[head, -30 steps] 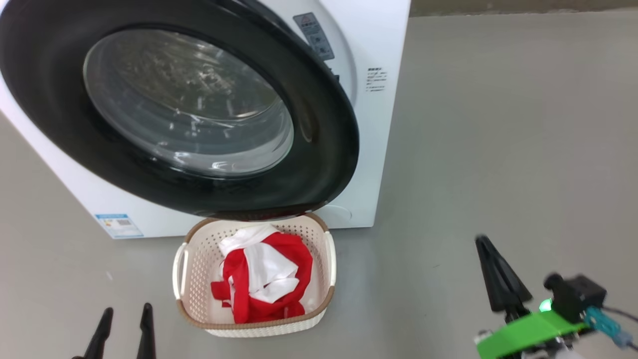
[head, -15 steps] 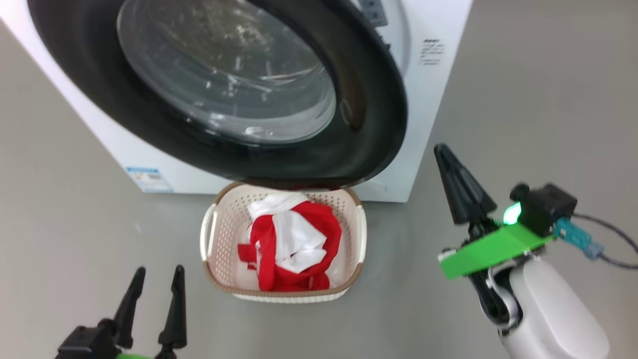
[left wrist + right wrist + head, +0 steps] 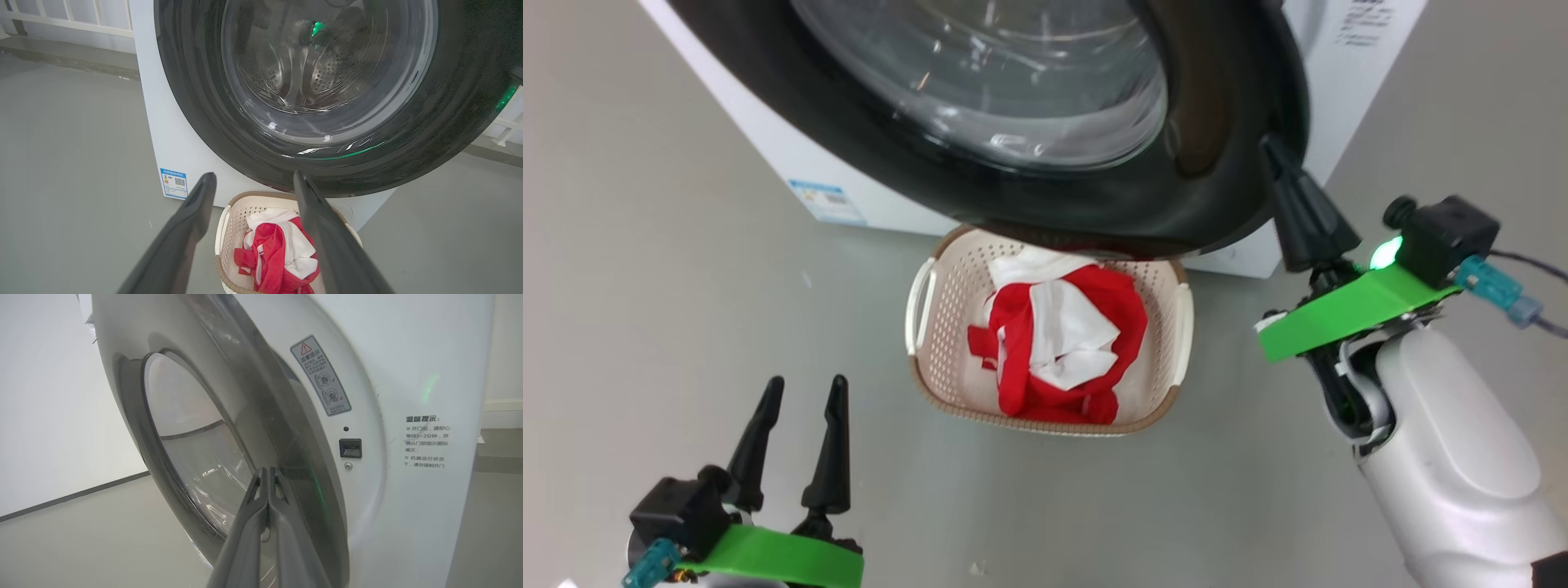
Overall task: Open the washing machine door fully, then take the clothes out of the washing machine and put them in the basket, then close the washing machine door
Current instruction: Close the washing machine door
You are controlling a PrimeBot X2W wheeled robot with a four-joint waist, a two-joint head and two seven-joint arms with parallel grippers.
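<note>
Right gripper (image 3: 1272,145), jaws pressed together, is set at the free edge of the ajar washing machine door (image 3: 1013,114), nearer than the spread-jawed left gripper (image 3: 805,384); clothes (image 3: 1058,343) are seen in the basket (image 3: 929,304) beneath.

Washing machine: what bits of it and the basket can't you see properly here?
- Drum: left wrist view, blurred by glare on the washing machine door glass.
- Basket, far end: head view, under the door's rim.
- Blue label: head view, print too small.
- Right gripper: head view, unclear whether its tip touches the door.
- Washing machine top: head view, cut off by the upper edge.
</note>
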